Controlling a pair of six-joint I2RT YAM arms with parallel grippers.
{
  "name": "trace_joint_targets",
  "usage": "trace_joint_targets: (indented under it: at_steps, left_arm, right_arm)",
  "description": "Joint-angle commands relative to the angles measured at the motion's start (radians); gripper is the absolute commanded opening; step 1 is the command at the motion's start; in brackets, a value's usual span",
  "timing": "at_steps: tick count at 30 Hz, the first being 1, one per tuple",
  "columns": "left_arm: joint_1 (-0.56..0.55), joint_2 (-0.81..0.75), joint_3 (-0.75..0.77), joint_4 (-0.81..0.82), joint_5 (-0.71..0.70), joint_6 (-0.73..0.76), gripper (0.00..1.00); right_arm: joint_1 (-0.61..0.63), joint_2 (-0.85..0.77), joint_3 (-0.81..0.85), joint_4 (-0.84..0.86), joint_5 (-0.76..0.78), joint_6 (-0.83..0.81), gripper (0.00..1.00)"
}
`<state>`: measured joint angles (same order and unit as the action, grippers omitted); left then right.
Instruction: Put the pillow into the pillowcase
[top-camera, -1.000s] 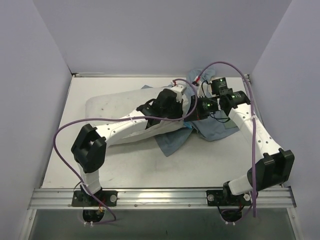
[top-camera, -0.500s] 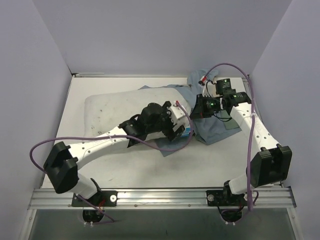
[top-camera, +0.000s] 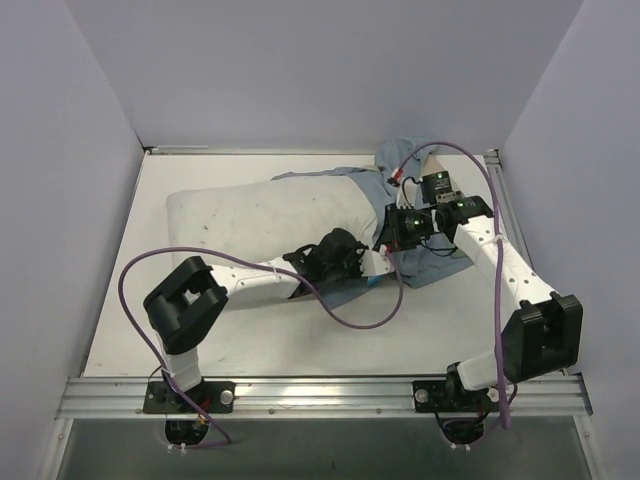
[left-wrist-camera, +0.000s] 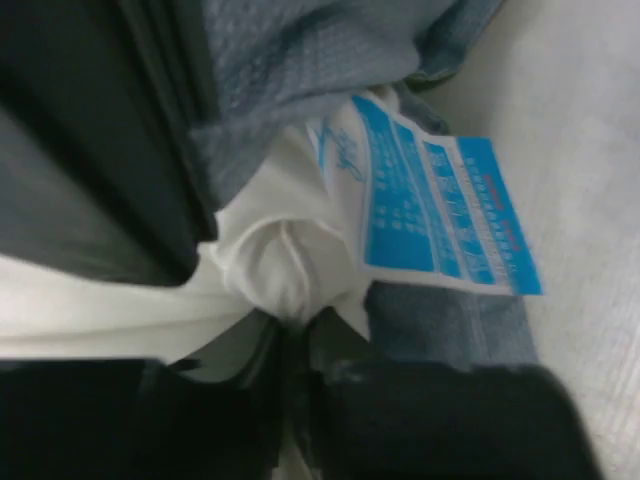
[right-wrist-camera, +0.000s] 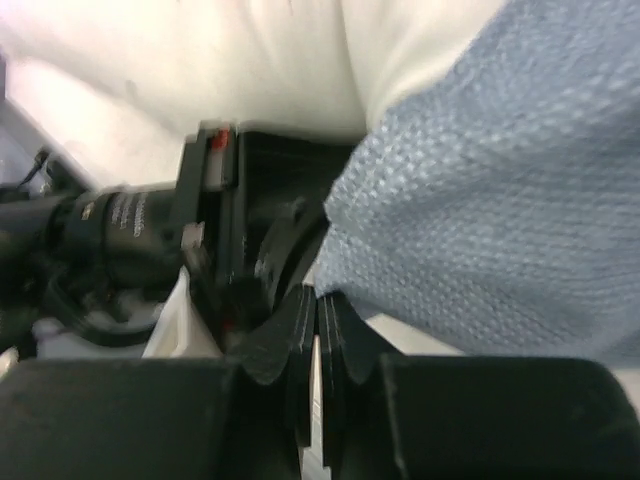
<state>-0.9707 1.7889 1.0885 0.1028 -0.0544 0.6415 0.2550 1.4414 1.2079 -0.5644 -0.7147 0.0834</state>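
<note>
The white table (top-camera: 250, 345) is carrying everything, with a metal rail (top-camera: 320, 395) running along its near edge. The pillow (top-camera: 235, 215) is lying lengthwise across the far half, its left end bare and sitting short of the table's left edge. The pillowcase (top-camera: 345, 185) is lying under the pillow's right end and spreading onto the table to the right, with a bunch of it piling up near the back right corner. A flap of it is lying flat in front of the pillow, near the middle. A blue-and-white tag (left-wrist-camera: 440, 210) is lying at the cloth's edge, just beside bare table. A purple cable (top-camera: 350, 322) is looping low over the near half and seems to be touching the surface.
</note>
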Motion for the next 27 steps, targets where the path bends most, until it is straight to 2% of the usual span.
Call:
trace_joint_targets:
  at_steps: [1, 2, 5, 6, 7, 8, 9, 10, 12, 15, 17, 22, 25, 27]
  left_arm:
    - [0.035, 0.02, 0.21, 0.03, 0.023, -0.243, 0.13]
    - [0.041, 0.023, 0.243, 0.008, 0.048, -0.312, 0.0]
    - [0.064, 0.014, 0.313, -0.031, 0.089, -0.568, 0.0]
    - [0.072, 0.01, 0.332, -0.038, 0.099, -0.61, 0.0]
    - [0.079, 0.009, 0.34, -0.058, 0.096, -0.637, 0.0]
    - [0.096, 0.012, 0.349, -0.066, 0.1, -0.722, 0.0]
    - [0.105, 0.012, 0.352, -0.071, 0.106, -0.753, 0.0]
    - [0.115, 0.02, 0.366, -0.087, 0.114, -0.779, 0.0]
    - [0.133, 0.026, 0.376, -0.097, 0.126, -0.819, 0.0]
    - [0.158, 0.043, 0.386, -0.094, 0.156, -0.85, 0.0]
    - [0.168, 0.055, 0.399, -0.092, 0.186, -0.859, 0.0]
    - [0.182, 0.081, 0.455, -0.133, 0.226, -0.867, 0.0]
    - [0.194, 0.079, 0.459, -0.137, 0.237, -0.873, 0.0]
    - [0.199, 0.081, 0.461, -0.141, 0.246, -0.876, 0.0]
  right_arm:
    - [0.035, -0.016, 0.031, 0.095, -0.074, 0.056, 0.0]
    - [0.033, 0.011, 0.05, 0.113, -0.075, 0.07, 0.0]
    - [0.018, 0.045, 0.136, 0.135, -0.069, 0.096, 0.0]
    - [-0.002, 0.04, 0.143, 0.136, -0.054, 0.104, 0.0]
    - [-0.013, 0.031, 0.143, 0.135, -0.046, 0.107, 0.04]
    - [-0.023, 0.007, 0.14, 0.13, -0.045, 0.119, 0.14]
    - [-0.058, -0.012, 0.134, 0.118, -0.036, 0.124, 0.37]
    - [-0.078, -0.038, 0.108, 0.107, 0.016, 0.131, 0.5]
    - [-0.137, -0.148, 0.067, 0.08, 0.063, 0.16, 0.62]
    - [-0.232, -0.338, -0.066, 0.072, 0.126, 0.193, 0.71]
    - [-0.241, -0.447, -0.187, 0.07, 0.101, 0.223, 0.72]
    - [-0.165, -0.536, -0.46, 0.109, 0.128, 0.39, 0.6]
    - [-0.076, -0.549, -0.62, 0.298, 0.265, 0.444, 0.58]
    - [-0.021, -0.466, -0.675, 0.457, 0.345, 0.49, 0.6]
